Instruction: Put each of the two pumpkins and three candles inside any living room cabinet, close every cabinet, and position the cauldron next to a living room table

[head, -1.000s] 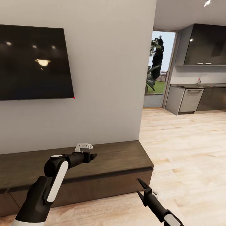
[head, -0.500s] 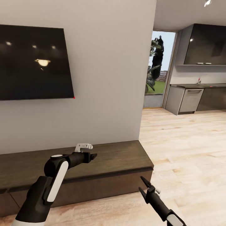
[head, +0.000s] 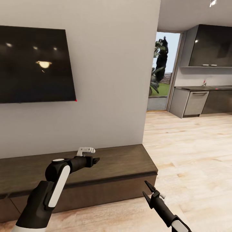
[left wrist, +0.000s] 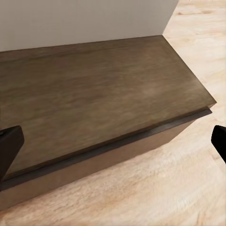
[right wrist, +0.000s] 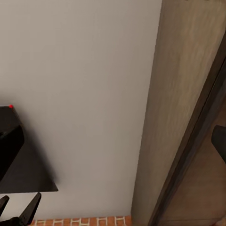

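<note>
The cabinet (head: 122,161) is a long, low dark brown unit along the grey wall, and the fronts I can see are flush and closed. My left gripper (head: 95,160) hovers over its top, open and empty. The left wrist view looks down on the cabinet's top (left wrist: 103,89) and right end, with the fingertips (left wrist: 9,146) spread far apart. My right gripper (head: 146,190) is open and empty, low in front of the cabinet's right end. The right wrist view takes in the cabinet (right wrist: 183,108) and the wall. Pumpkins, candles, cauldron and table are out of view.
A dark TV (head: 32,64) hangs on the wall above the cabinet. The wall ends at a corner (head: 151,80). Beyond it are pale wood floor (head: 193,154), a doorway with a plant (head: 159,67) and kitchen units (head: 199,100).
My right gripper has shifted slightly to the right. The left arm and the view have stayed put.
</note>
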